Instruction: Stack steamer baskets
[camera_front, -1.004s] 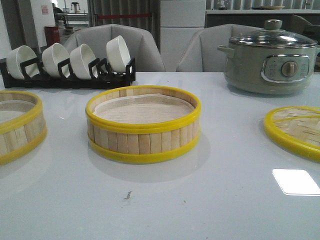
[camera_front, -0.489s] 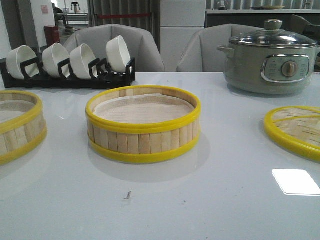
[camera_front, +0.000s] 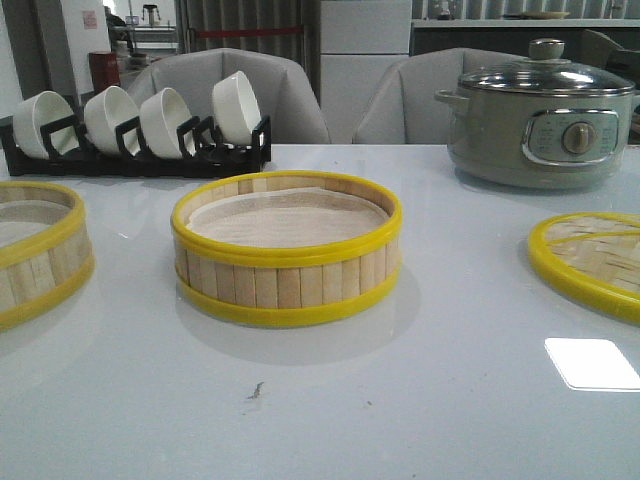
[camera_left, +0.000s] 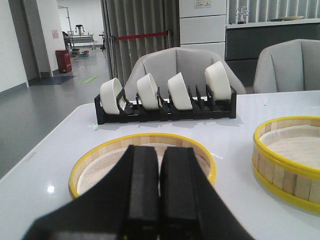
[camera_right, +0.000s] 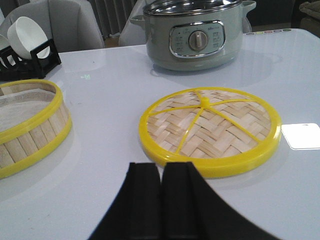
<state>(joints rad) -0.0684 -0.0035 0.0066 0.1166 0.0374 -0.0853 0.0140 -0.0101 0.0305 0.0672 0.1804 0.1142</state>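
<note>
One steamer basket (camera_front: 286, 250) sits dead centre of the front view on the white worktop (camera_front: 420, 400), upright, its white liner showing inside the yellow rim. The second steamer basket (camera_front: 35, 250) is at the left edge of that frame, cut off by the border and well apart from the first. Neither is stacked yet.

In the left wrist view the left claw (camera_left: 160, 192) shows at the bottom centre, its two black fingers pressed together with nothing between them, and that second basket lies just beyond the fingertips. Behind it stands the black rack (camera_left: 165, 110) holding four white bowls (camera_left: 180, 90) on edge.

Over on the right wrist view, the right claw (camera_right: 160, 200) is likewise closed and empty at the bottom centre. The woven lid (camera_right: 210, 130) lies flat on the worktop just ahead of it, and the grey-green pot (camera_right: 192, 35) stands at the top of the frame, glass cover on.
</note>
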